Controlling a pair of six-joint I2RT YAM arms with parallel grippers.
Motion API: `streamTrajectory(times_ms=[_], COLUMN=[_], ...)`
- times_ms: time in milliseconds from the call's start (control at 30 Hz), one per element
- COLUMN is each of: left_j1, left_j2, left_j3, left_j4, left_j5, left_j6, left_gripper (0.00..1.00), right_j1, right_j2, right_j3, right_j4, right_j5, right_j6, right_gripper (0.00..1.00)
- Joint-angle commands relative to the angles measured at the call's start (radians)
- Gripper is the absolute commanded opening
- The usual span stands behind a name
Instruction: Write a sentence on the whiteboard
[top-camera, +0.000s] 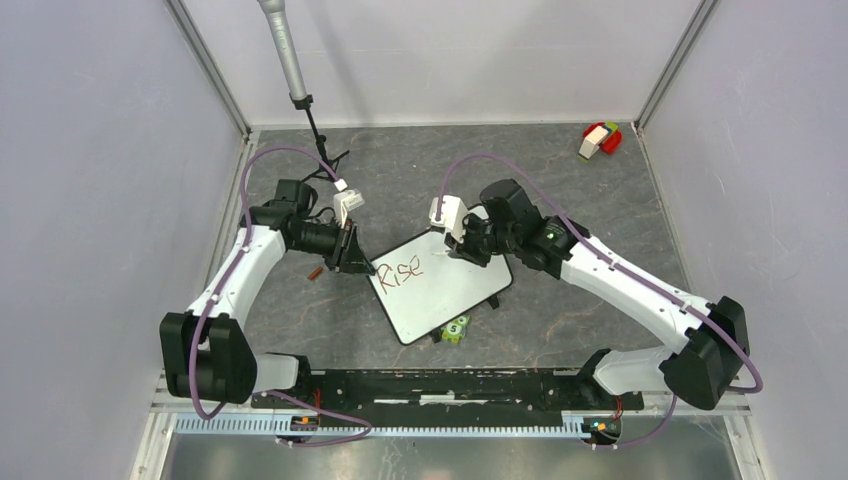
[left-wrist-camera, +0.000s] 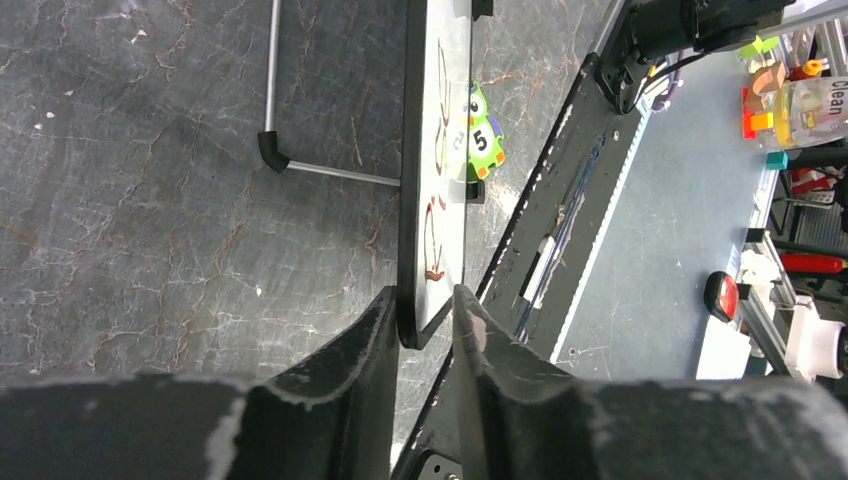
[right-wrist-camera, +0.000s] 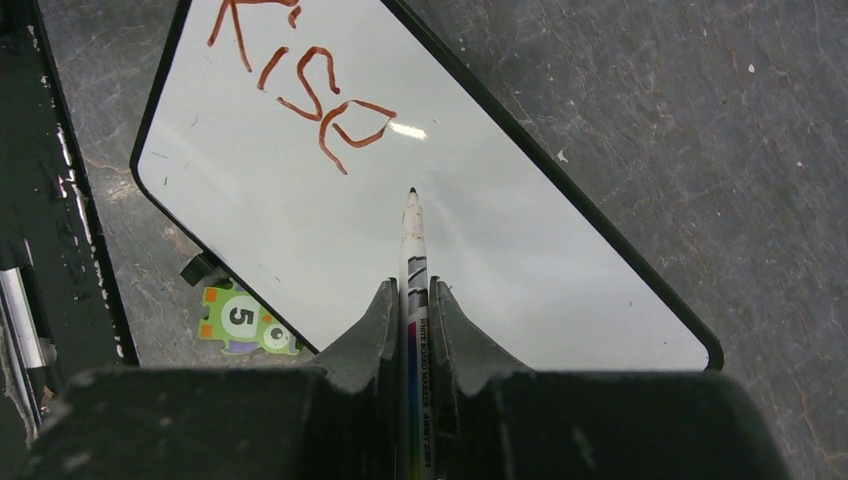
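Rt wrist cam shows marker (right-wrist-camera: 413, 225) pinched in right claw (right-wrist-camera: 412, 292).

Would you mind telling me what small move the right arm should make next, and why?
Probably press the marker tip onto the whiteboard just past the "e" to start the next word: the sentence reads only "Rise", and the right gripper holds the marker pointing just beyond that word.

Dark grey marbled tabletop (top-camera: 600, 200), enclosed on three sides by plain pale lilac walls (top-camera: 100, 150) with metal corner posts (top-camera: 207, 65).
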Motion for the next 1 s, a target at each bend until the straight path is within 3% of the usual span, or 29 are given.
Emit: streamTrajectory(times_ms=[0,533,967], left_j1=[-0.008,-0.009,-0.008], left_j2=[0.010,0.024,0.041], left_j3=[0.039,0.042,0.042], left_j4=[-0.003,-0.004,-0.003], left_j5=[0.010,-0.020,-0.022], left_j6=[-0.009,-0.011,-0.004], left_gripper=[0.28,0.03,0.03], right_j1=[-0.008,-0.009,-0.009], right_j2=[-0.020,0.034,0.062], right_j3=[0.011,0.007,0.018], right_j4=[0.021,0.038,0.071], right_j5=[-0.007,0.042,0.047], right_j6=[-0.013,-0.014,-0.010], right_gripper=[0.00,0.00,0.00])
